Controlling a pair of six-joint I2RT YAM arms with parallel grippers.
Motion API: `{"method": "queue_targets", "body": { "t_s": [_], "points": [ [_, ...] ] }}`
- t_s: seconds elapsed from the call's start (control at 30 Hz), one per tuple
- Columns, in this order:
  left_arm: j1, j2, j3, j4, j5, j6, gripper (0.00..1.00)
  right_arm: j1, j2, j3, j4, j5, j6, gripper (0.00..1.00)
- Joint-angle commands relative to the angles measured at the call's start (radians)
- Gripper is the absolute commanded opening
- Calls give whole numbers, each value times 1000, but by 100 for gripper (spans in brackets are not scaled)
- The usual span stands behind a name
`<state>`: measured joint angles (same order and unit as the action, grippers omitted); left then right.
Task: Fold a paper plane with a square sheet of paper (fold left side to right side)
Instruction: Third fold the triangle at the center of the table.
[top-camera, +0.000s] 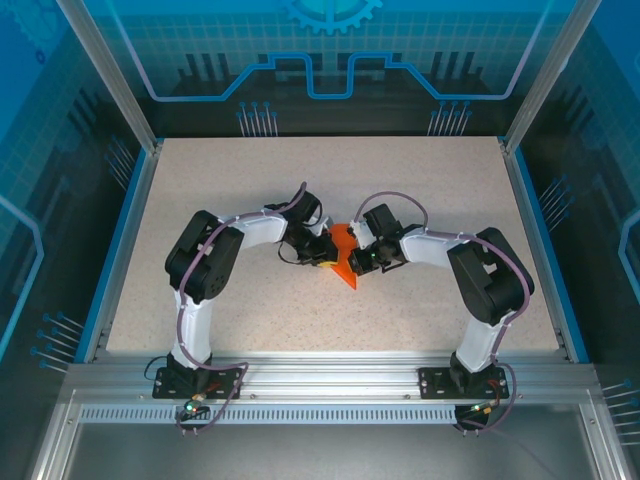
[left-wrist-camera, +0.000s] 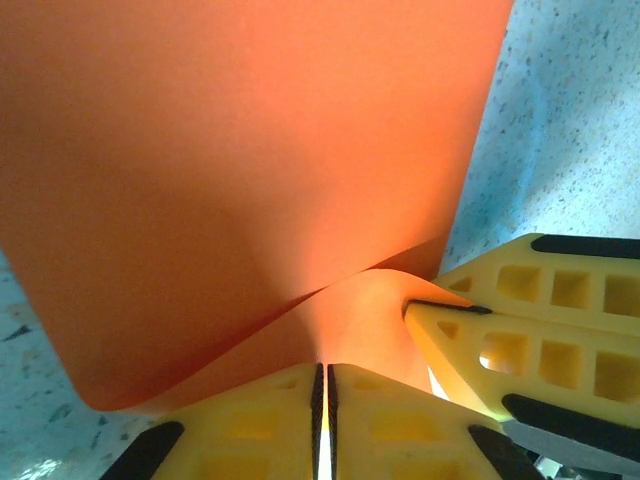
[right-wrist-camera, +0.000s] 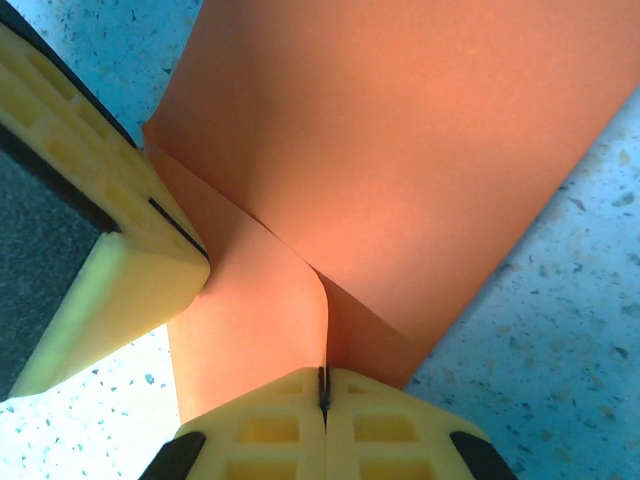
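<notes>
Currently, item: square sheet of paper, bent over, held at mid-desk between both arms; left jaws pinched shut on it; right jaws likewise; step: left-to-right fold; next, you should match edges, then press the crease.

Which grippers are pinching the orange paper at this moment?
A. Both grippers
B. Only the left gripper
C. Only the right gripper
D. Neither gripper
A: in the wrist views, the left gripper and the right gripper each have their fingers closed together on a fold of the orange paper, which is held up between them.
</notes>
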<state>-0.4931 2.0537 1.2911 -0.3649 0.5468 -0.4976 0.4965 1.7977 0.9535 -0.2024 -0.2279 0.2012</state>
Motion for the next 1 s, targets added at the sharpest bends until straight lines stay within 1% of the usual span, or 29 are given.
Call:
{"method": "queue_targets", "body": {
  "t_s": [0.0,0.17,0.27,0.37,0.4,0.53,0.57,0.63,0.7,0.73,0.83,0.97],
  "points": [
    [-3,17,-28,-12,-31,10,12,-1,47,-6,-66,48,-13,0],
    [-3,14,-48,-20,-54,14,8,-5,44,-3,-69,45,-10,0],
    [-3,13,-57,-24,-71,15,5,-11,34,1,-61,27,-2,0],
    [-3,13,-62,-32,-92,20,1,-21,15,15,-50,0,13,6],
    [-3,13,-64,-34,-94,21,0,-25,5,24,-49,-8,20,11],
    [-3,13,-73,-30,-105,19,0,-45,-50,57,-68,-33,43,23],
    [-3,14,-74,-30,-106,17,0,-48,-65,63,-82,-32,47,25],
    [-3,15,-75,-28,-107,17,0,-50,-94,76,-123,-33,54,27],
    [-4,13,-74,-29,-109,17,0,-49,-124,76,-157,-46,69,27],
    [-4,13,-73,-30,-109,19,0,-49,-138,71,-170,-63,85,25],
    [-4,11,-71,-35,-112,22,0,-39,-166,51,-190,-142,153,13],
    [-3,11,-65,-42,-113,25,0,2,-114,53,-195,-249,266,5]
  ]
}}
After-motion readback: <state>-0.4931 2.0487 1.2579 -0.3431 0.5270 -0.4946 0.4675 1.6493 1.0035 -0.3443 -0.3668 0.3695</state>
